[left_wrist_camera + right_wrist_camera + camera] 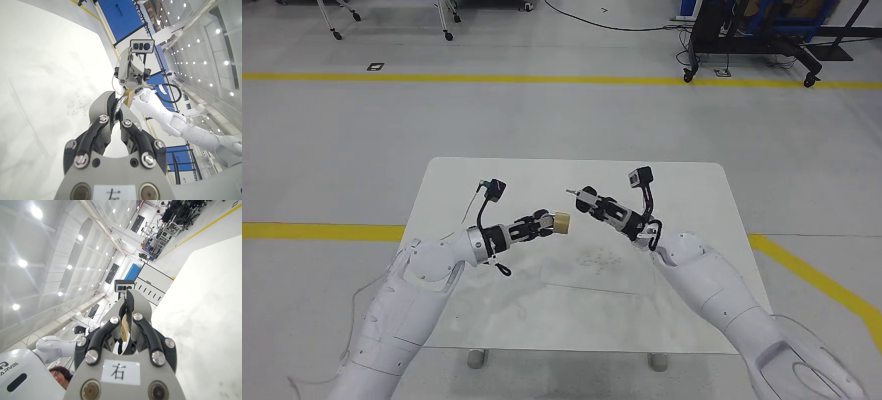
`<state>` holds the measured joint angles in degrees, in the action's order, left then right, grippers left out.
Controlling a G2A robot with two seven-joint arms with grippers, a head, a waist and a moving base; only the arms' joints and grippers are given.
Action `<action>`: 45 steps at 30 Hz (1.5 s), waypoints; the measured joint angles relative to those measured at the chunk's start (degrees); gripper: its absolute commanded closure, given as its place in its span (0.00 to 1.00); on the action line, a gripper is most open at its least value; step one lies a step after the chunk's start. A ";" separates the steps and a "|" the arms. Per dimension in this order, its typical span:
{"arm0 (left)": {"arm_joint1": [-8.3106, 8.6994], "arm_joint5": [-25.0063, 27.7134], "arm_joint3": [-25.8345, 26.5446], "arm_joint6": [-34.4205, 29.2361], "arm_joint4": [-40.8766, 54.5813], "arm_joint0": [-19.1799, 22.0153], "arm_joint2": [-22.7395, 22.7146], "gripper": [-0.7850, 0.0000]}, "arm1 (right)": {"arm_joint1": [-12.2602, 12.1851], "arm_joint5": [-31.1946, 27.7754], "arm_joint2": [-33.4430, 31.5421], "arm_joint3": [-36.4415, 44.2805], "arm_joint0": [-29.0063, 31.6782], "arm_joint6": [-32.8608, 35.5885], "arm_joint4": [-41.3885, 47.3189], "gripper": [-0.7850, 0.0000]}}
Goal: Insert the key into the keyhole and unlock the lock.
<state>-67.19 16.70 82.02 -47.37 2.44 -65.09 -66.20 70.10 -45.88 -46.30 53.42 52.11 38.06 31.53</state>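
A brass padlock (561, 222) hangs above the middle of the white table (542, 300), with my left gripper (545, 222) shut on its steel shackle (119, 105). The lock's brass body (129, 98) sticks out past the fingertips toward the other arm. My right gripper (582, 197) is a short way beyond, slightly higher, shut on a small key (570, 191) whose tip points toward the padlock. The left wrist view has that gripper (130, 56) facing the lock, the key (130, 53) upright in its tips. In the right wrist view, brass (123, 329) shows through the gap behind the shut fingers (130, 302).
Both grippers are held in the air over the table, whose bare top carries faint scuff marks (597, 262). The table's edges are well away from both grippers. A yellow floor line (322, 231) runs behind the table on either side.
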 measured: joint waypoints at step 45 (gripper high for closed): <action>0.51 -1.37 0.06 4.11 -2.28 0.54 0.34 1.00 | 2.10 -4.17 -3.60 -2.97 0.52 14.83 7.44 1.00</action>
<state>-66.67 15.33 82.08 -43.26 0.16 -64.55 -65.86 72.19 -50.05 -49.89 50.45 52.63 52.89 38.98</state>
